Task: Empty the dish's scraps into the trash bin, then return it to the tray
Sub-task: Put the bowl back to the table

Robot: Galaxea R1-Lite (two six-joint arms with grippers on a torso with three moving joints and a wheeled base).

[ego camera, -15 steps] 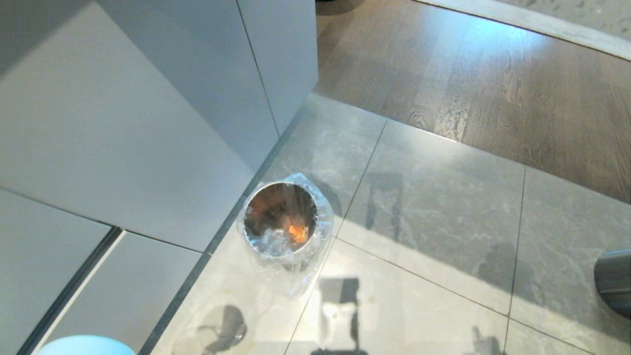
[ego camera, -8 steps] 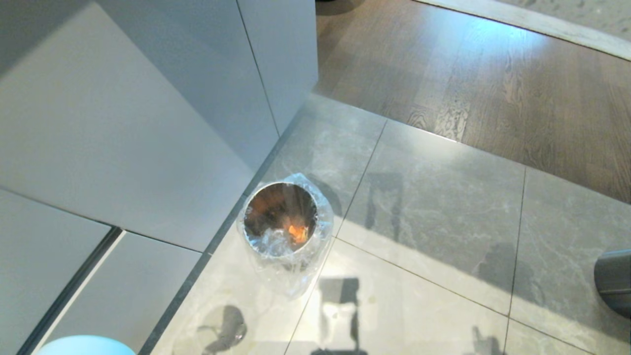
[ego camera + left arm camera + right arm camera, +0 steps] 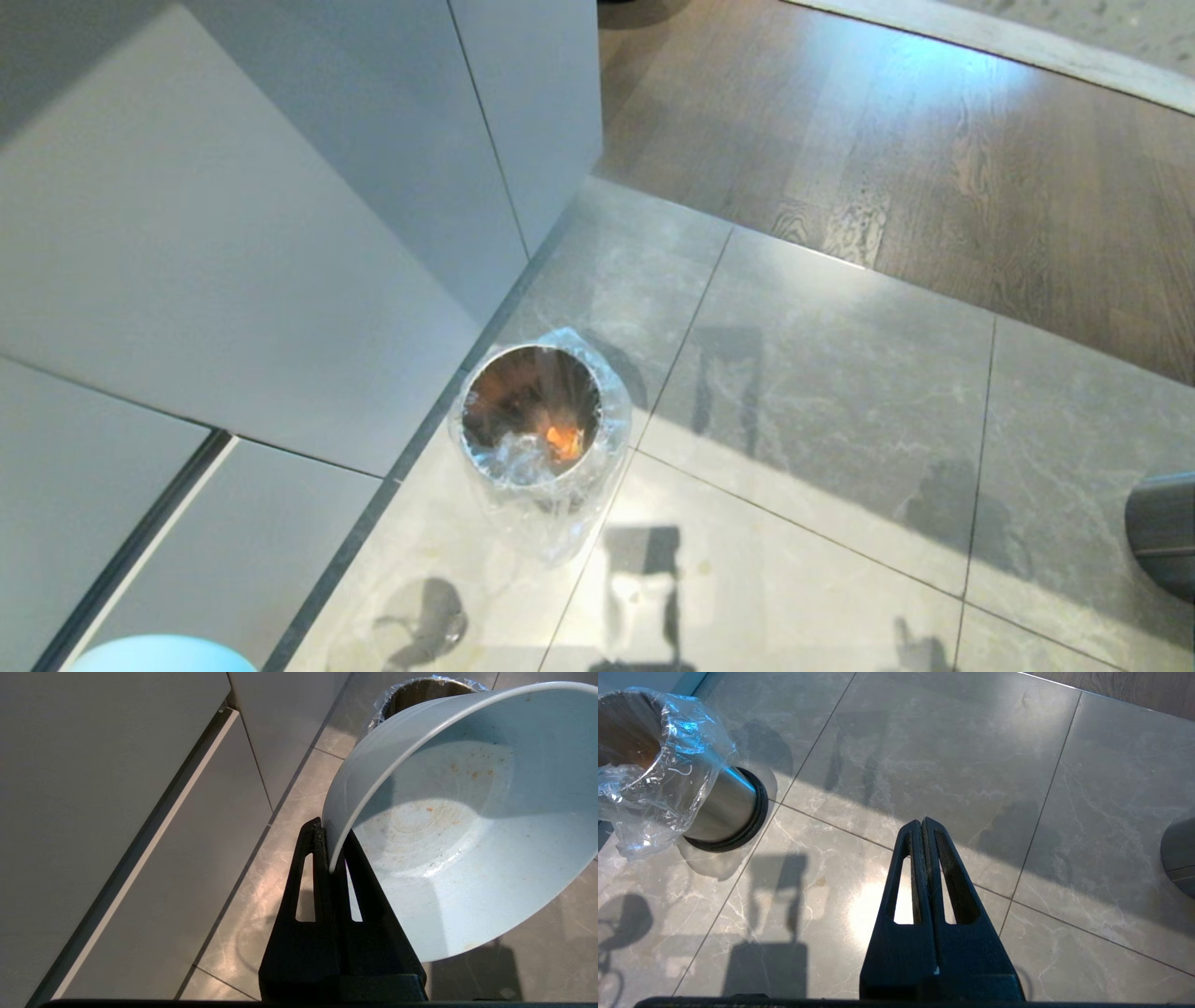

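The trash bin (image 3: 532, 411), shiny steel with a crinkled clear liner, stands on the floor tiles beside the cabinet. Orange scraps (image 3: 562, 439) lie inside it. My left gripper (image 3: 331, 835) is shut on the rim of the pale blue dish (image 3: 467, 835), which is tilted and holds only small crumbs and smears. The bin's rim (image 3: 420, 690) shows just beyond the dish. In the head view only the dish's edge (image 3: 163, 655) shows, at the bottom left. My right gripper (image 3: 922, 823) is shut on nothing, above the tiles to the right of the bin (image 3: 724, 807). The tray is out of view.
Grey cabinet fronts (image 3: 233, 233) rise to the left of the bin. Grey marble tiles (image 3: 822, 420) spread to the right, and a wooden floor (image 3: 887, 140) lies beyond them. A dark round object (image 3: 1162, 532) sits at the right edge.
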